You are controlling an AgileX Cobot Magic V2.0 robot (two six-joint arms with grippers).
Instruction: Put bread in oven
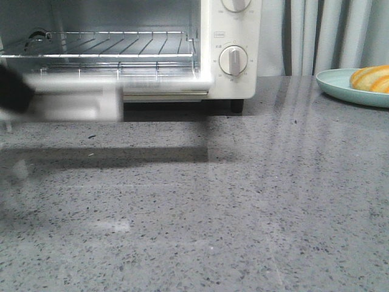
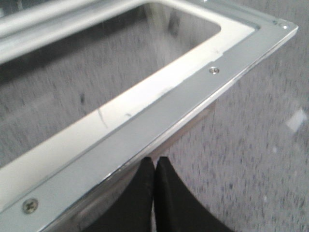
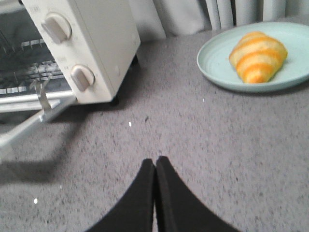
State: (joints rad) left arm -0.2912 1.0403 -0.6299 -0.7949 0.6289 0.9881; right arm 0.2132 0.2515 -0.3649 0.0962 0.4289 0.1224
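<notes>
Currently, the cream-white toaster oven (image 1: 237, 48) at upper left stood open, its glass door (image 2: 145, 111) down. Your left gripper (image 2: 154, 166) and right gripper (image 3: 155, 166) were pressed together, empty. The golden striped bread (image 3: 258, 55) lay on the pale green plate (image 3: 217, 72), upper right; your next move probably required opening the right gripper over it.

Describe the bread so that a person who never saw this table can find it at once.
Start at the cream-white oven at the back of the grey table, then look right to the pale green plate. The bread lies alone on it, a tapered golden-orange roll with cream stripes.
</notes>
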